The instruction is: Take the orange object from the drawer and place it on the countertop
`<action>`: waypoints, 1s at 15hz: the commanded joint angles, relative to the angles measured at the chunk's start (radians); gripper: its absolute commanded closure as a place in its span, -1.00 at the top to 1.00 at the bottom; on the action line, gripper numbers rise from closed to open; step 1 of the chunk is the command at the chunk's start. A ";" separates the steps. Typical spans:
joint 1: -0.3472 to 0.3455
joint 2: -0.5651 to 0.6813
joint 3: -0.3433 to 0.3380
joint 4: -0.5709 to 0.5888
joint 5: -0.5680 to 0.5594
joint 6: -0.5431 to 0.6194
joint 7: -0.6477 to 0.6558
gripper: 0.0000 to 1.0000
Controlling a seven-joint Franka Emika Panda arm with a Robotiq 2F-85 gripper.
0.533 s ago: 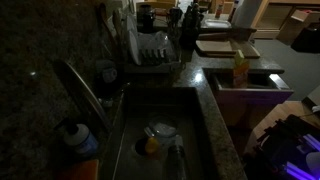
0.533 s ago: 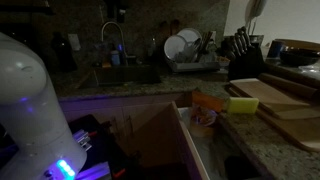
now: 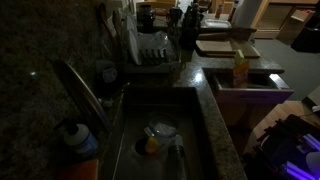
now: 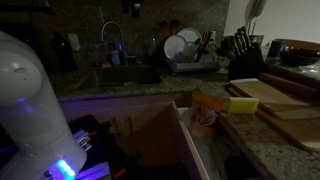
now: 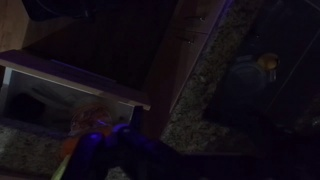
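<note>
While the orange object (image 4: 205, 111) lies in the drawer (image 4: 186, 135) — print unreadable — the pincer (image 5: 112, 150) shows dimly, its spread unclear.

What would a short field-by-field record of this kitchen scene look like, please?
lighting: very dim
drawer: open
orange object: upright in the drawer, not yet moved
countertop: holds a yellow block and cutting boards
sink: dishes inside
gripper: low in the wrist view, over the drawer; too dark to tell whether it is open or shut
</note>
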 commanded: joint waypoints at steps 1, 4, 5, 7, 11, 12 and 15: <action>-0.023 -0.005 0.005 0.010 0.020 -0.003 -0.012 1.00; -0.097 0.038 -0.024 -0.035 -0.059 0.153 0.002 1.00; -0.114 0.058 -0.051 -0.037 -0.078 0.186 0.015 1.00; -0.176 0.094 -0.096 -0.058 -0.133 0.289 0.030 1.00; -0.286 0.256 -0.172 -0.047 -0.175 0.484 0.095 1.00; -0.300 0.274 -0.153 -0.056 -0.162 0.484 0.153 1.00; -0.297 0.274 -0.163 -0.050 -0.153 0.455 0.126 1.00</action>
